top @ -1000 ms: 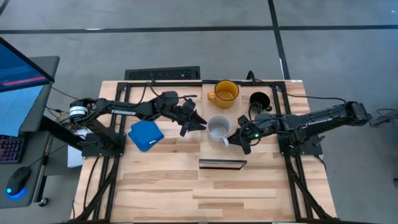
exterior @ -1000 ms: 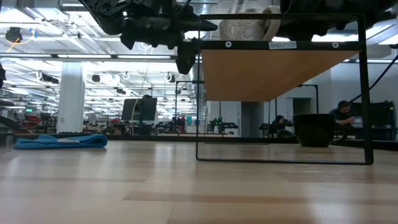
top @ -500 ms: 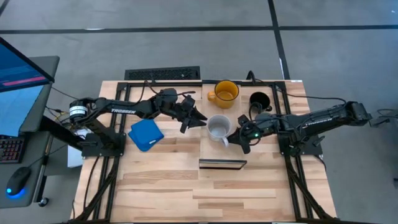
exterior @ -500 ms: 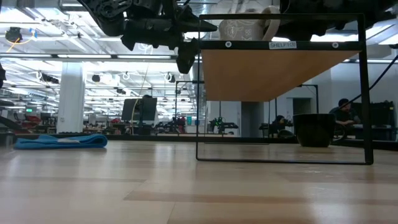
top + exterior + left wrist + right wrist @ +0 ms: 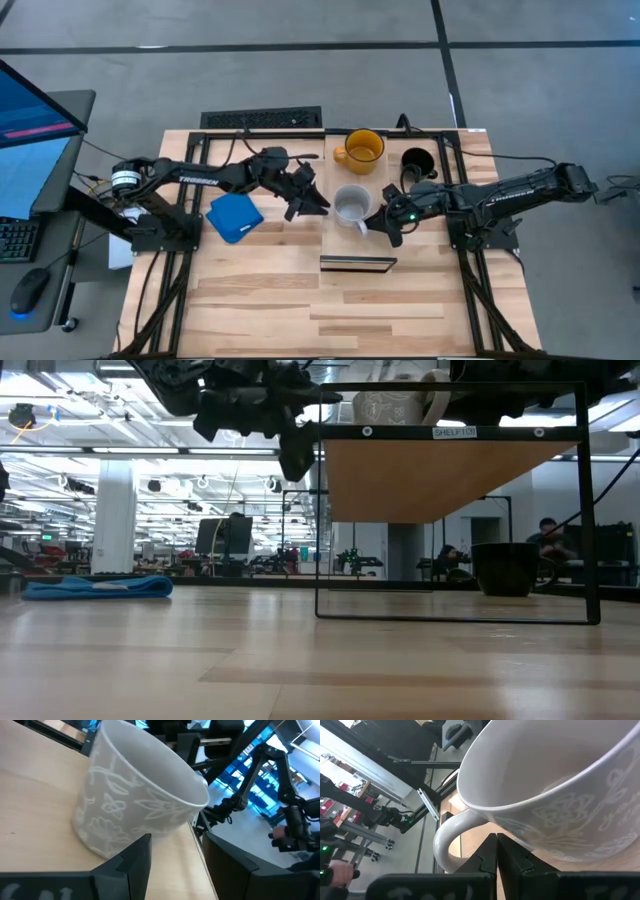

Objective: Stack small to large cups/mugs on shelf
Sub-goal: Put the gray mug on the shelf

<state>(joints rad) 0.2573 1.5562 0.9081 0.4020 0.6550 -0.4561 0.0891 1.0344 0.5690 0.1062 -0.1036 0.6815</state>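
The white patterned mug (image 5: 351, 205) stands upright on the light-wood shelf (image 5: 345, 245), its handle (image 5: 363, 226) toward the table's near right. The yellow mug (image 5: 362, 148) stands on the shelf's far end. The black mug (image 5: 418, 160) stands on the table right of the shelf. My left gripper (image 5: 318, 203) is open at shelf height, just left of the white mug (image 5: 135, 805), which stands beyond its fingertips. My right gripper (image 5: 384, 224) is shut, right of the mug beside its handle (image 5: 445, 840). My right gripper comes level from the table's right. Its shut fingertips (image 5: 496, 845) stand at the white mug's lower wall (image 5: 530, 837), next to the handle's root. I cannot tell whether they touch the wall. The mug stands upright on the shelf.
A flat blue square object (image 5: 235, 217) lies on the table left of the shelf, under my left arm. The shelf's dark frame (image 5: 455, 615) stands on the planked table. There is open table toward the near edge (image 5: 330, 320). A keyboard (image 5: 262, 118) lies at the far edge.
My left gripper has drawn back a little from the white mug, toward the table's left. The mug and my right gripper have kept still.
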